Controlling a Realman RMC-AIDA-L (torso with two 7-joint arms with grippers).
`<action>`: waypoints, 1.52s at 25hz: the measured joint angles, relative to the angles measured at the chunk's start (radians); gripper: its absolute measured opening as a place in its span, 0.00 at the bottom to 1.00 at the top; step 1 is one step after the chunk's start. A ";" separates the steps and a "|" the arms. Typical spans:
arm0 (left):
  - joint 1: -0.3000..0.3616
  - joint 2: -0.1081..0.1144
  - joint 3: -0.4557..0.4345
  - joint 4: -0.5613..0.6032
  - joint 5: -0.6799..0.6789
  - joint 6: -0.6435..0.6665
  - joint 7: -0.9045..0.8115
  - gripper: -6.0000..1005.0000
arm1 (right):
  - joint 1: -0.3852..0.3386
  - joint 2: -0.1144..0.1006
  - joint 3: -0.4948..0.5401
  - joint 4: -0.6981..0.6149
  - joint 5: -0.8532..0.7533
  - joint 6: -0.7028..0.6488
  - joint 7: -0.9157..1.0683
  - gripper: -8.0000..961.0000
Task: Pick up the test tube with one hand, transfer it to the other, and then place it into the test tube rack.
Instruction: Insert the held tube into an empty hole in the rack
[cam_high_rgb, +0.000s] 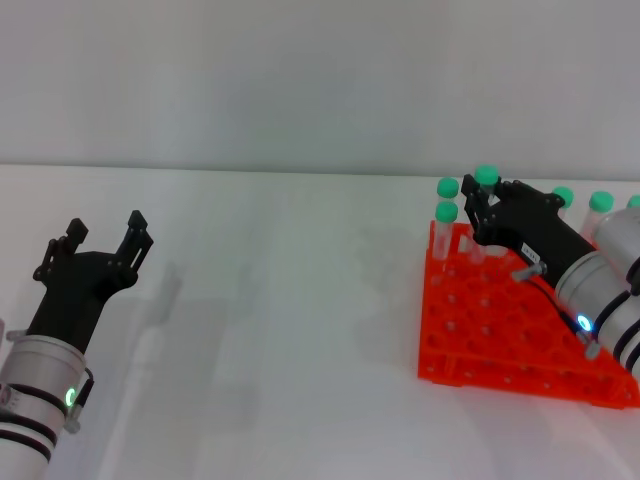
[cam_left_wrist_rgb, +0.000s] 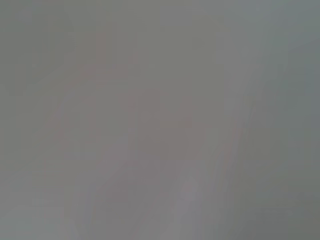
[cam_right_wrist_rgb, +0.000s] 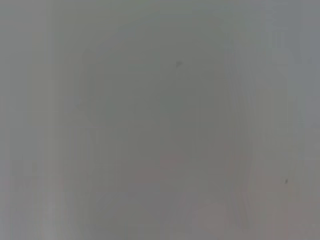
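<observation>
The red test tube rack stands on the white table at the right. My right gripper is over the rack's far left corner, its fingers closed around a clear test tube whose mint-green cap sticks up above them. The tube is upright and its lower part is hidden behind the fingers. My left gripper is open and empty, above the table at the far left. Both wrist views show only plain grey.
Several more green-capped tubes stand in the rack: two at its far left corner and others behind my right arm. The white table stretches between the two arms.
</observation>
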 joint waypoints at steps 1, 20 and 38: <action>0.001 0.000 0.000 0.000 0.000 0.000 0.000 0.80 | -0.003 0.000 -0.004 -0.002 0.000 0.000 0.000 0.23; -0.005 0.004 -0.003 0.000 0.003 0.007 0.000 0.80 | -0.092 0.000 -0.040 -0.030 -0.045 -0.082 0.002 0.33; -0.002 0.004 -0.004 0.000 0.003 0.009 0.000 0.80 | -0.104 0.001 -0.042 -0.033 -0.068 -0.099 0.006 0.38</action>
